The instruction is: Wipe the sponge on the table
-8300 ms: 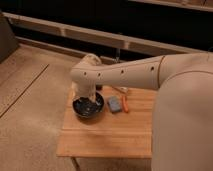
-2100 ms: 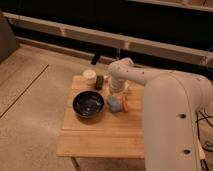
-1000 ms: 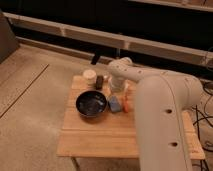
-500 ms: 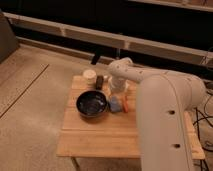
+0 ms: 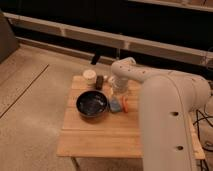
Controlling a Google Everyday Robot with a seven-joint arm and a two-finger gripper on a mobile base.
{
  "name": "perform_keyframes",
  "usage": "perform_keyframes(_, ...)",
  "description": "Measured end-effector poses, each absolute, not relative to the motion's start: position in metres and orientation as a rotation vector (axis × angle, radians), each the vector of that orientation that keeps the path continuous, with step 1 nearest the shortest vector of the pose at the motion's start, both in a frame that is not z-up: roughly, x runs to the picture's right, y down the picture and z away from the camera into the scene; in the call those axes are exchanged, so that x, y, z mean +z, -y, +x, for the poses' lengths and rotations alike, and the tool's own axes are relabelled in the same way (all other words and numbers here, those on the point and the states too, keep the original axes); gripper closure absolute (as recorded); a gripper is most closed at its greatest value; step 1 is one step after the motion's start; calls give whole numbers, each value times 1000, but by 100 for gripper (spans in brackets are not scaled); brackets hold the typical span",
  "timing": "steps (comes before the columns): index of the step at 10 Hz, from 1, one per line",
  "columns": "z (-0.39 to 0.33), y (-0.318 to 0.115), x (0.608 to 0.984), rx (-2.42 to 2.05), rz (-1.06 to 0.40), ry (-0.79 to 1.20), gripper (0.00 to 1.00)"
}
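The table (image 5: 100, 137) has a light wooden plank top and fills the middle of the camera view. The sponge (image 5: 116, 105), a small blue-grey block, lies on it just right of a dark bowl (image 5: 92, 105). My gripper (image 5: 118, 92) hangs at the end of the white arm, straight above the sponge and very close to it. It is not touching the sponge.
A thin orange stick (image 5: 125, 104) lies against the sponge's right side. A small dark brown block (image 5: 100, 81) and a pale round jar (image 5: 89, 76) stand at the table's back edge. My bulky white arm (image 5: 170, 120) covers the table's right side.
Since the oldest frame the arm has swung from over the bowl to above the sponge. Over the last second the arm has shifted slightly to the right.
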State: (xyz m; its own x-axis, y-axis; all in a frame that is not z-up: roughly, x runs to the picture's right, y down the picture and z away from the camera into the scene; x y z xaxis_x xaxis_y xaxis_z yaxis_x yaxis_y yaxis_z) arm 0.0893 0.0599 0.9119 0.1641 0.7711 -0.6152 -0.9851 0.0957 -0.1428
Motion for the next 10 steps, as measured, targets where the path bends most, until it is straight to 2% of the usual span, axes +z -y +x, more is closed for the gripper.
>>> perform_keyframes(6,73,-81,920,1340,-647,-447,35)
perform_keyframes(10,63,-81,925,1331,-655,-430,35)
